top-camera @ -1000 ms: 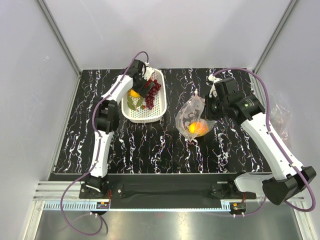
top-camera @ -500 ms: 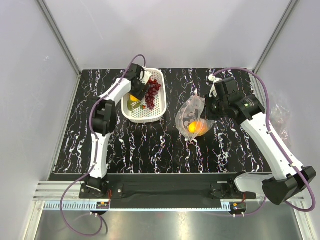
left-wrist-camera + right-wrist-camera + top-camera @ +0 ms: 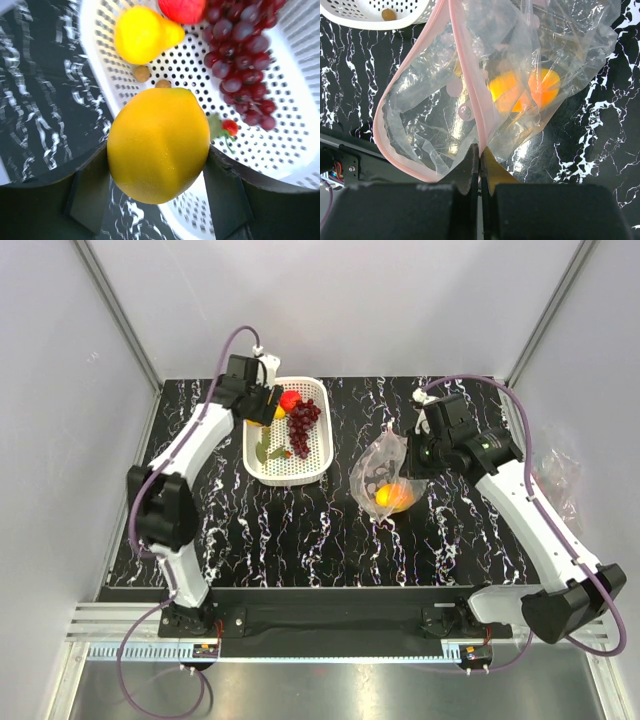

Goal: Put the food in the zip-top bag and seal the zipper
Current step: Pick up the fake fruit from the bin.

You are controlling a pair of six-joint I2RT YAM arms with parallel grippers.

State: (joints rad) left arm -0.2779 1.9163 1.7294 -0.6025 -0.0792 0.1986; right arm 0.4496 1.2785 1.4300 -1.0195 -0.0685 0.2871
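Note:
In the left wrist view my left gripper is shut on a yellow lemon, held above the left rim of the white basket. A second yellow fruit, a red apple and a dark grape bunch lie in the basket. From above, the left gripper is at the basket's far left corner. My right gripper is shut on the pink zipper of the clear zip-top bag, holding its mouth up. Orange pieces sit inside the bag.
The basket stands at the back, left of centre, with a green piece in it. A small red cherry-like piece lies on its floor. Another crumpled clear plastic bag lies at the right wall.
My left gripper closed on the lemon in the basket and drew back and left to the basket's far left corner; the arm swung outward. The right arm and bag barely moved.

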